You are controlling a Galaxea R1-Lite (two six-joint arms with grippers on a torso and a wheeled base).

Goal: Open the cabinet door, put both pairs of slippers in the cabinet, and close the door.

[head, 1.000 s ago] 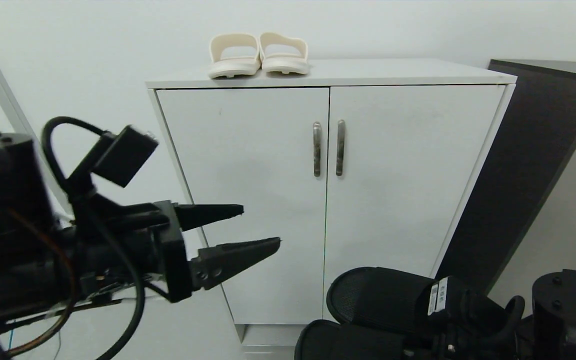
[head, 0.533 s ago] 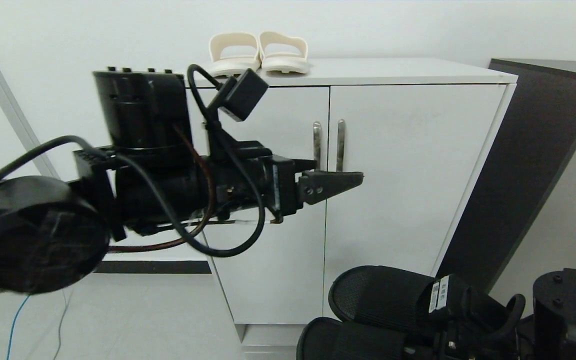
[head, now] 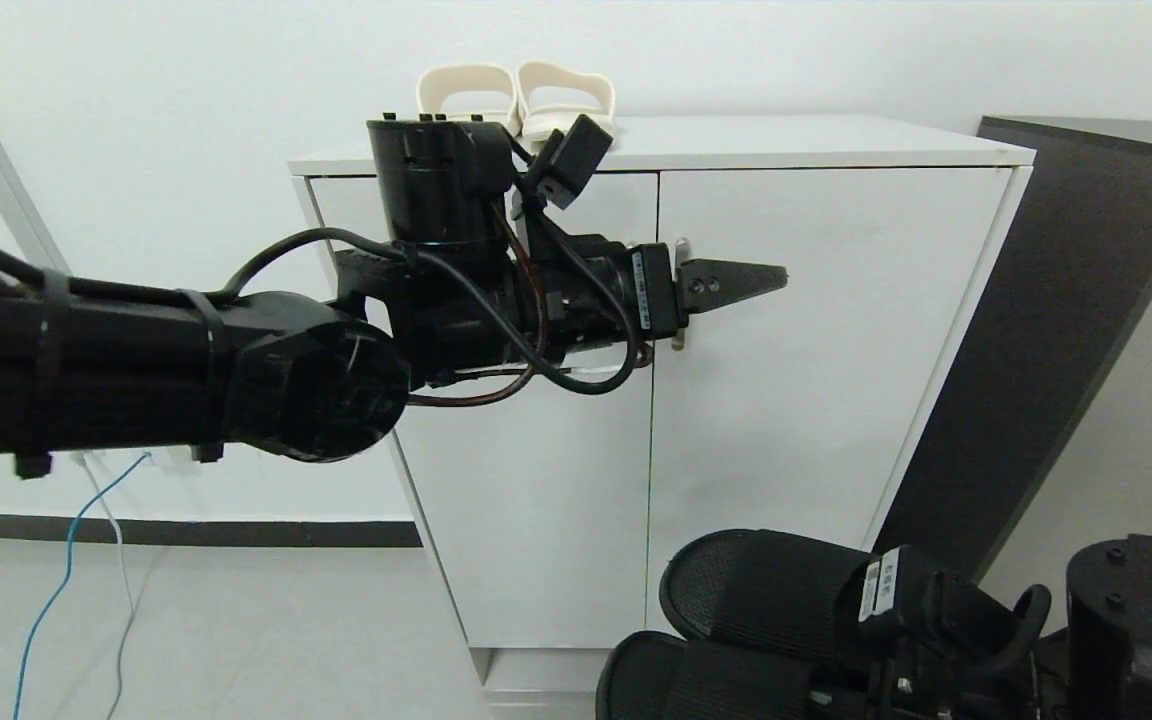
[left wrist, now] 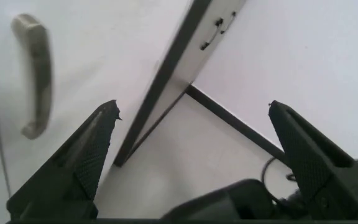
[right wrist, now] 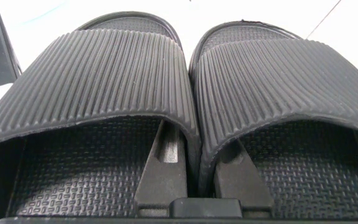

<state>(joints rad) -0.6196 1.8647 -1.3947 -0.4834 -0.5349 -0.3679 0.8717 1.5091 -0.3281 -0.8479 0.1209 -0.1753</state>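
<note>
two black slippers (head: 758, 592), two cream slippers (head: 568, 88)

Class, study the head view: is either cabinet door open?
No: the left door and right door both sit flush and closed, with the left gripper held in front of them.

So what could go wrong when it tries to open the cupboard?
The open left claw sits by two close metal handles, so it might grab the wrong one or both. The left arm is near the cream slippers on the white cabinet, and could knock them off. The black ribbed slippers in the right claw hang before the right door, which might bump them.
</note>
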